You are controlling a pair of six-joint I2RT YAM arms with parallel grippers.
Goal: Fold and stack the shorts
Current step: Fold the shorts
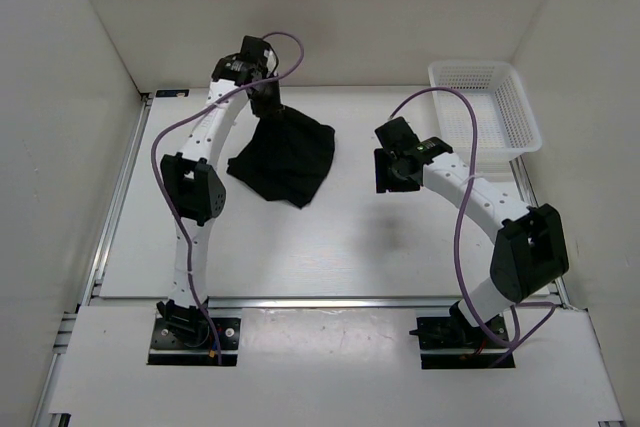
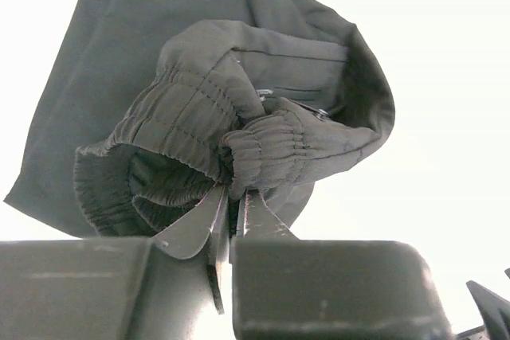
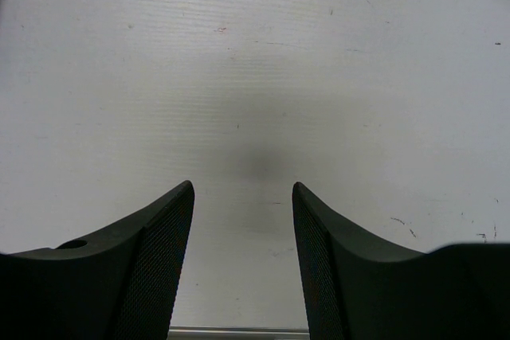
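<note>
The black shorts (image 1: 285,157) hang from my left gripper (image 1: 268,105) at the back left of the table, their lower part resting on the surface. In the left wrist view the jaws (image 2: 235,197) are shut on the gathered elastic waistband of the shorts (image 2: 199,109), which bunches above the fingers. My right gripper (image 1: 392,179) hovers over bare table right of centre, apart from the shorts. In the right wrist view its fingers (image 3: 159,252) stand wide apart with nothing between them (image 3: 242,189).
A white mesh basket (image 1: 486,107) stands at the back right corner, behind the right arm. White walls close the table on the left, back and right. A metal rail (image 1: 320,302) runs along the near edge.
</note>
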